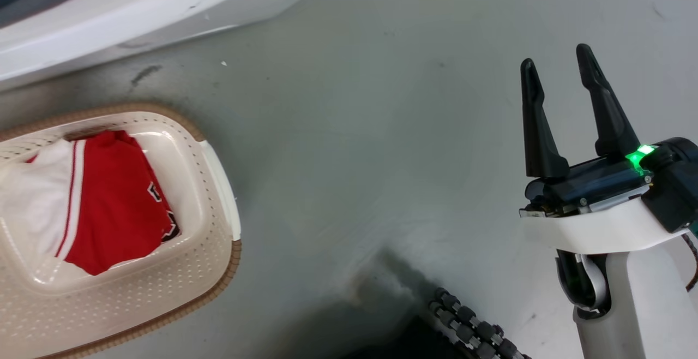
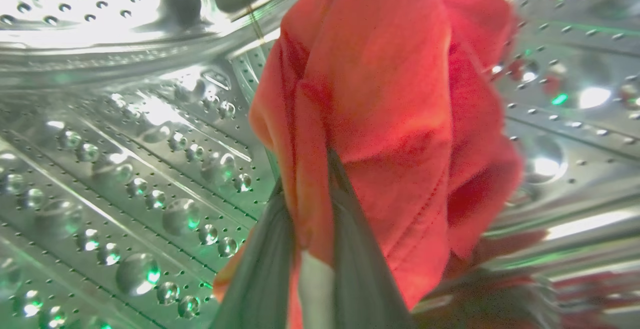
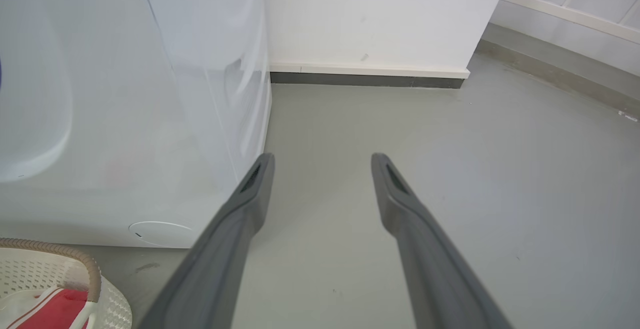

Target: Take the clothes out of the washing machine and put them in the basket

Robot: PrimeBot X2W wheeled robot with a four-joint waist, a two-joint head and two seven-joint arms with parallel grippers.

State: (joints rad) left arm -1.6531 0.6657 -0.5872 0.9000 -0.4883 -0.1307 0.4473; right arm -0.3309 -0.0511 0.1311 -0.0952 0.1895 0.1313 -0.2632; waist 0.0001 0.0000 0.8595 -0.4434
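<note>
Room surfaces: floor, wall, skirting.
Grey floor (image 1: 354, 130), smooth, with dark scuff mark (image 1: 145, 73) and small white speck (image 1: 223, 64); white wall (image 3: 370, 14) with pale skirting (image 3: 370, 69) over dark base strip (image 3: 365, 80).

Blk end effector (image 1: 556, 57); wht forearm (image 1: 632, 282)

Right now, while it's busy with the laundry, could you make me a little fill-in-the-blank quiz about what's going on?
1. Inside the drum, the left gripper is shut on a held garment coloured ____.
2. The right gripper hangs above the floor with its fingers ____.
3. The basket holds a second garment, red with a ____ panel.

Missing words: red; open; white.
</note>
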